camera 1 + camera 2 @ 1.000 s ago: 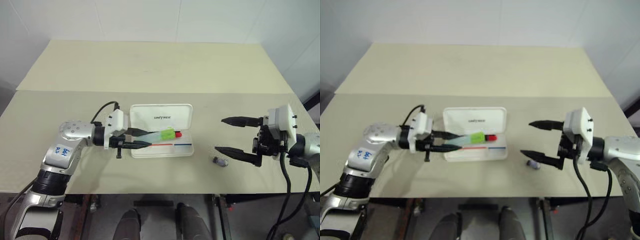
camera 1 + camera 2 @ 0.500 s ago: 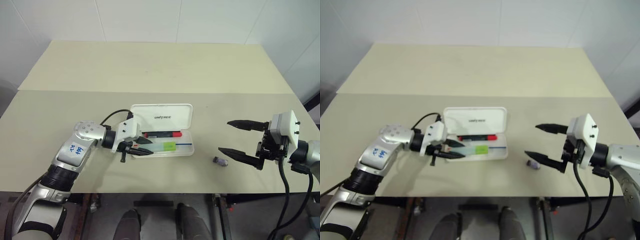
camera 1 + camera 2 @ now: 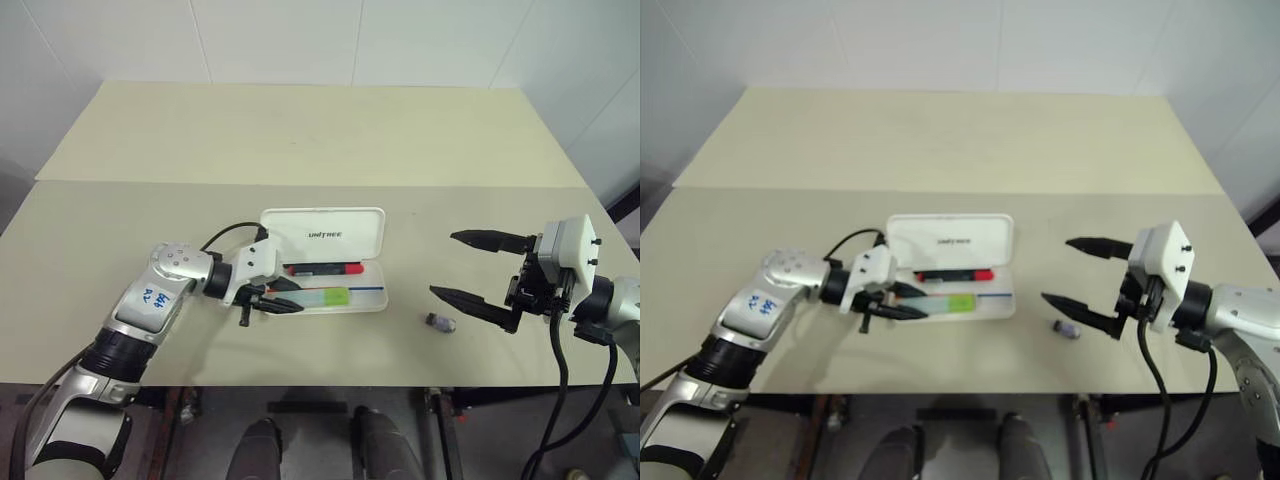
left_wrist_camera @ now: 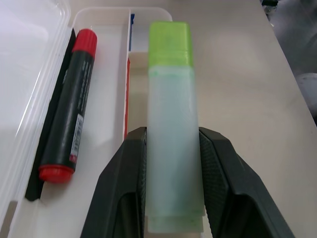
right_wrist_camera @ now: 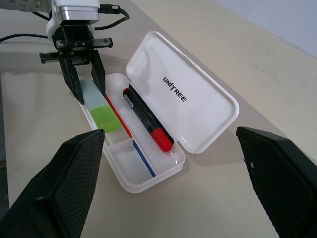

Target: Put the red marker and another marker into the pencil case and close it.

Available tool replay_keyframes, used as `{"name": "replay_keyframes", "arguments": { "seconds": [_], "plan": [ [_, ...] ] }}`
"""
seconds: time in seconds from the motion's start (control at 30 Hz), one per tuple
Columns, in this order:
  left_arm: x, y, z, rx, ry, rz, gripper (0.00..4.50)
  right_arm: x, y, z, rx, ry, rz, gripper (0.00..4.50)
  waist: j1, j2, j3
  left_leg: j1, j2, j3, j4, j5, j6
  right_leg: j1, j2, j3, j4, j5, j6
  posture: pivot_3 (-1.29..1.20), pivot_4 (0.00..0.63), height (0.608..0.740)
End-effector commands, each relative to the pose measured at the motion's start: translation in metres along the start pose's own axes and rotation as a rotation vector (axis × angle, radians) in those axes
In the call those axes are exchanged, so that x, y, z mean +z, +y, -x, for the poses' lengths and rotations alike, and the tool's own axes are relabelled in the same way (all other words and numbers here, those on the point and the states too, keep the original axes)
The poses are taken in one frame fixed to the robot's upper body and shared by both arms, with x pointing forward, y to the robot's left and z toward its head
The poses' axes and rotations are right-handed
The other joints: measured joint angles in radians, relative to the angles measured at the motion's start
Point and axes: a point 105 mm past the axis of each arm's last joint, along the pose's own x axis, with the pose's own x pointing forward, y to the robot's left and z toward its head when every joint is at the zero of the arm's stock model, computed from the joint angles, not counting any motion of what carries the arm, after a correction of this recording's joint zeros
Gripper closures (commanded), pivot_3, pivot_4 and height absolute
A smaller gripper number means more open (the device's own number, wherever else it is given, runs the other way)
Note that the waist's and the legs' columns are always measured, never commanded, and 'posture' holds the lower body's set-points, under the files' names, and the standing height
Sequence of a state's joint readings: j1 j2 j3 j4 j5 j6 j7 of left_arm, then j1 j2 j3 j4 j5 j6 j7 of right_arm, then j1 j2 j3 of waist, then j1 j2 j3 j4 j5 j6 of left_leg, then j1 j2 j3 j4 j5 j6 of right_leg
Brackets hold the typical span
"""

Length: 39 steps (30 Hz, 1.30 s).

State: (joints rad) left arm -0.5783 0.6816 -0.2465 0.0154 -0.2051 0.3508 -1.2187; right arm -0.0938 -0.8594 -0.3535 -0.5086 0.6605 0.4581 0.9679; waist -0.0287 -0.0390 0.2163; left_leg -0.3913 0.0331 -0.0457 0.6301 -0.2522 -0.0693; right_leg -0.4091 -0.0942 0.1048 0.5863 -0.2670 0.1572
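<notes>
The open pencil case (image 3: 330, 290) is set mid-table (image 3: 300, 150). The red marker (image 3: 322, 269) is laid inside along the hinge side, the highlighter (image 3: 325, 296) in front of it. A small object (image 3: 440, 323) is placed to the right.

Two silver-grey metal arms with rounded joint housings and black ribbed rings. The left arm (image 3: 150, 310) carries a white sticker with blue handwriting, too small to read. Each arm ends in a white boxy wrist block, with small dark screws on the right one. Black cables loop from both wrists. The left tool (image 3: 290, 297) and right tool (image 3: 462, 265) each have two black tapered fingers with textured pads.
</notes>
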Motion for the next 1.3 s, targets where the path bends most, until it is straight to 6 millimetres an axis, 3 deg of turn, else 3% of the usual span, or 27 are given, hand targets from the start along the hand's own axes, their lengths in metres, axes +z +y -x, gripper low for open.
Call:
{"name": "replay_keyframes", "arguments": {
  "seconds": [0.03, 0.37, 0.7, 0.83, 0.97, 1.1, 1.3],
  "plan": [
    [0.003, 0.003, 0.006, 0.007, 0.025, -0.024, 3.48, 0.009, 0.004, -0.003, 0.011, -0.038, 0.032, 0.00, 0.000, 0.000, 0.000, 0.000, 0.000, 0.000, 0.000, 0.000, 0.000, 0.000, 0.000, 0.000, 0.000, 0.000, 0.000, 0.00, 0.150, 0.740],
    [0.002, 0.004, 0.006, -0.020, 0.040, -0.006, 3.48, 0.009, 0.004, -0.005, 0.002, -0.048, 0.031, 0.00, 0.000, 0.000, 0.000, 0.000, 0.000, 0.000, 0.000, 0.000, 0.000, 0.000, 0.000, 0.000, 0.001, 0.000, 0.000, 0.00, 0.150, 0.740],
    [0.015, 0.008, 0.000, -0.014, -0.009, -0.041, 0.04, 0.009, 0.003, -0.005, -0.005, -0.051, 0.032, 0.00, 0.000, 0.000, 0.000, 0.000, 0.000, 0.000, 0.000, 0.000, 0.000, 0.000, 0.000, 0.000, 0.001, 0.000, 0.001, 0.00, 0.150, 0.740],
    [0.023, 0.004, 0.002, -0.038, -0.043, -0.030, 0.04, 0.008, 0.001, -0.006, -0.008, -0.053, 0.026, 0.00, -0.001, 0.000, 0.000, 0.000, 0.000, 0.000, 0.000, 0.000, 0.000, 0.000, 0.000, 0.000, 0.002, 0.001, 0.002, 0.00, 0.150, 0.740],
    [0.043, 0.003, 0.015, -0.025, -0.144, -0.012, 0.04, 0.000, -0.002, -0.006, -0.037, -0.061, -0.034, 0.00, -0.001, 0.000, 0.000, 0.000, 0.000, 0.000, 0.000, 0.000, 0.000, 0.000, 0.000, 0.000, 0.002, 0.001, 0.002, 0.00, 0.150, 0.740],
    [0.045, 0.006, 0.036, 0.041, -0.171, 0.019, 0.01, -0.029, -0.003, 0.004, -0.152, 0.028, -0.152, 0.00, 0.000, 0.000, 0.000, 0.001, 0.000, -0.001, 0.000, 0.000, 0.000, 0.000, 0.000, 0.000, 0.004, 0.001, 0.002, 0.00, 0.150, 0.740],
    [0.042, -0.004, 0.069, 0.060, -0.209, 0.048, 0.01, -0.060, 0.024, 0.015, -0.207, 0.092, -0.286, 0.00, -0.002, 0.000, 0.000, 0.001, 0.000, -0.001, -0.001, 0.000, 0.000, -0.001, 0.000, 0.000, 0.005, 0.000, 0.003, 0.00, 0.150, 0.740]
  ]
}}
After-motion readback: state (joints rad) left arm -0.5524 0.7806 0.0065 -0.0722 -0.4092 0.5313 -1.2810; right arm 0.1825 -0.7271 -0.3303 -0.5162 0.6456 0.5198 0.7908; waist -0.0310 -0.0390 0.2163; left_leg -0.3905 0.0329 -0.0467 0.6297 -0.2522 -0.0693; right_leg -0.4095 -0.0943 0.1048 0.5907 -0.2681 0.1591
